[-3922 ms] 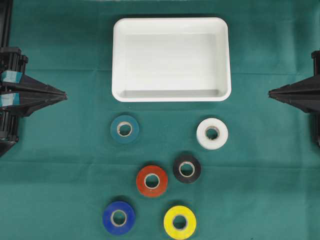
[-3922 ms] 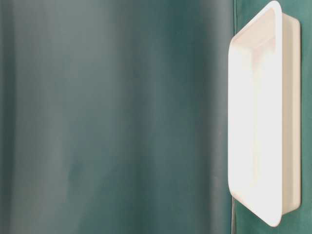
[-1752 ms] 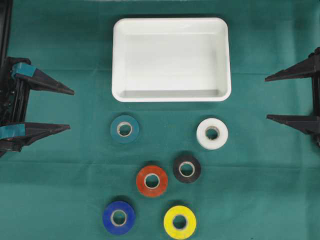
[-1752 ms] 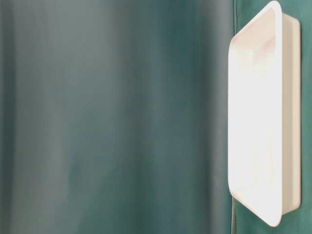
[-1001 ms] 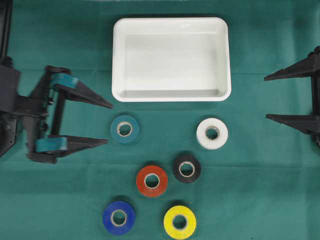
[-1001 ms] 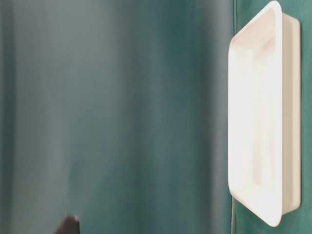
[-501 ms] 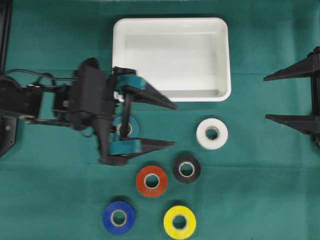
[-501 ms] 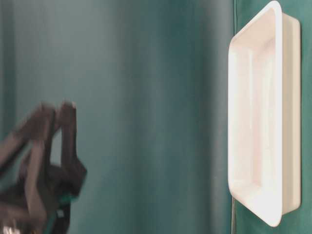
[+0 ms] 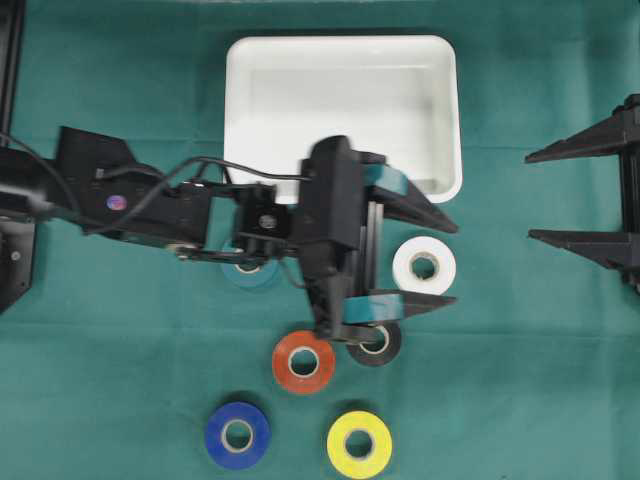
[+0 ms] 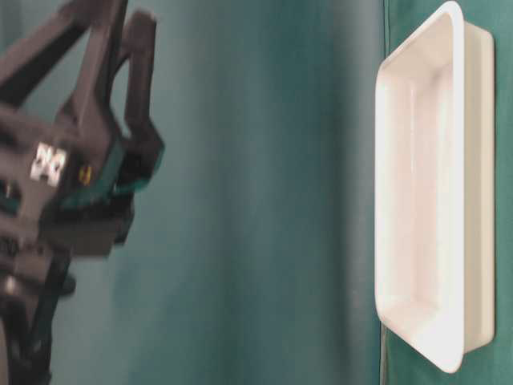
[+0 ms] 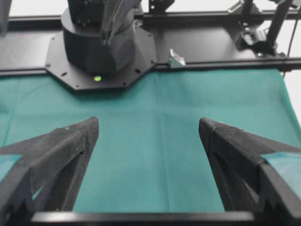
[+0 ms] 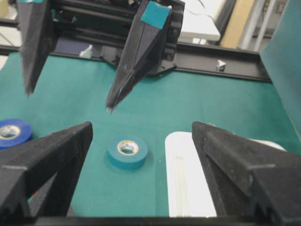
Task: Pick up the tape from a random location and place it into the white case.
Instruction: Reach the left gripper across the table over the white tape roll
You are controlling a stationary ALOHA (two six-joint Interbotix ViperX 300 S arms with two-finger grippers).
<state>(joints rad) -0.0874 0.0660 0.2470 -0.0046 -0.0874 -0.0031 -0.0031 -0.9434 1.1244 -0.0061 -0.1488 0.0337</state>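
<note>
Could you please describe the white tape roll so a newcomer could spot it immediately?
Start at the white case at the top of the green table. Just below its lower right corner lies the white tape roll, flat, between the open left gripper's fingertips in the overhead view. It is the only white roll.

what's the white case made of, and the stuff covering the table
White case: probably moulded plastic, smooth and slightly glossy, judging by its rounded corners, one-piece raised rim and soft highlights. Table covering: seemingly green cloth, matte, with a faint weave and gentle wrinkles; the exact fibre cannot be told.
</note>
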